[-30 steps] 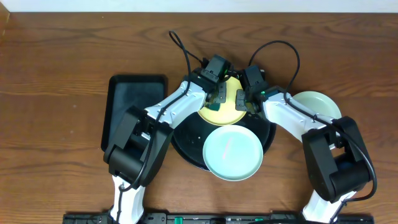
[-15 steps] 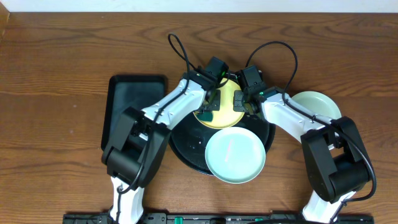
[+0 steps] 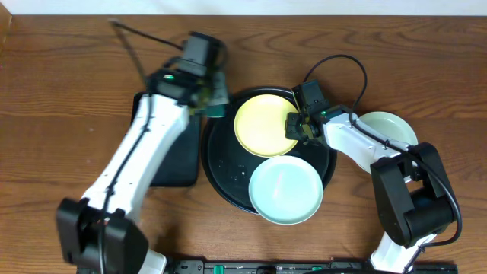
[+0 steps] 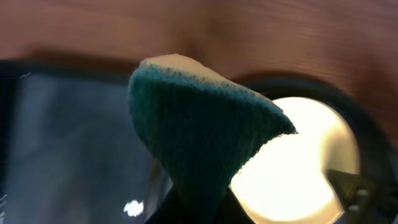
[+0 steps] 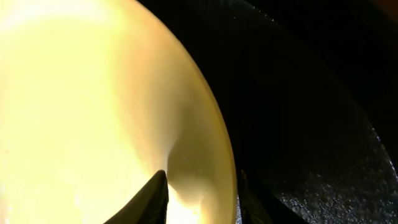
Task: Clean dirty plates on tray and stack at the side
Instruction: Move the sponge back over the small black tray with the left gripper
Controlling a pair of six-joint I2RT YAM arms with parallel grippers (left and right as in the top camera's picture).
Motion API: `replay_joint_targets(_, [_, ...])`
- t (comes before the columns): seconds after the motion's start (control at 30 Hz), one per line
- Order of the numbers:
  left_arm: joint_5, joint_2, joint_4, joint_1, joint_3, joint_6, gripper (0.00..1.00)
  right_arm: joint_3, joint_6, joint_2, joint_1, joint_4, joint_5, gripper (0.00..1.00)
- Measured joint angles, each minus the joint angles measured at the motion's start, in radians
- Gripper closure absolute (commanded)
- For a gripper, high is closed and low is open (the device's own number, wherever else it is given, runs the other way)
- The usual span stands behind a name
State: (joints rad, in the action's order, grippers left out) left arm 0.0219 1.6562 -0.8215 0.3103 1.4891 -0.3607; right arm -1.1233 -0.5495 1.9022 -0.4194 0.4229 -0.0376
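- We see the left gripper (image 3: 214, 100) in the upper left of the overhead view. It is above the gap between the rectangular black tray (image 3: 189, 164) and the round black tray (image 3: 228, 164).
- Its fingers are pinched together on a sponge (image 4: 199, 143), dark green with a pale yellow backing. The sponge folds up out of the grip into a pointed flap, and little of the fingers themselves shows beneath it.
- From the left wrist we find the yellow plate (image 3: 266, 125) to the lower right of the sponge and well apart from it. Nothing of that gripper touches the plate.
- The yellow plate lies in the upper half of the round tray, just right of centre.
- The right gripper (image 5: 202, 199) sits at the right edge of the yellow plate. In its wrist view one finger (image 5: 158, 196) rests on the inner slope of the plate and the other is just outside the edge. The rim fills the gap between them, and they are still closing on the rim.
- One mint plate (image 3: 285, 190) lies at the lower right of the round tray, overhanging the tray's rim and touching or slightly overlapping the yellow plate.
- A second mint plate (image 3: 392, 125) rests on the wooden table (image 3: 61, 91) at the right, off the tray and partly under the right arm.
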Motion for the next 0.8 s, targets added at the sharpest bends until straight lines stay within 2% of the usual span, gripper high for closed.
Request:
replay_joint_targets(0.1, [0.007, -0.001, -0.077, -0.072, 0.000, 0.022, 0.92, -0.001, -0.029, -0.002, 0.000, 0.019, 0.003, 0.98])
replay_joint_targets(0.43, [0.008, 0.006, -0.140, -0.175, 0.000, 0.052, 0.93, -0.003, -0.050, -0.007, 0.002, 0.003, -0.037, 0.99])
replay_joint_targets(0.63, [0.008, 0.006, -0.140, -0.176, 0.000, 0.052, 0.92, -0.026, 0.049, -0.093, -0.006, 0.074, -0.022, 0.99])
replay_joint_targets(0.8, [0.008, 0.006, -0.141, -0.176, 0.000, 0.052, 0.92, -0.047, 0.144, -0.244, -0.061, 0.125, 0.131, 0.99])
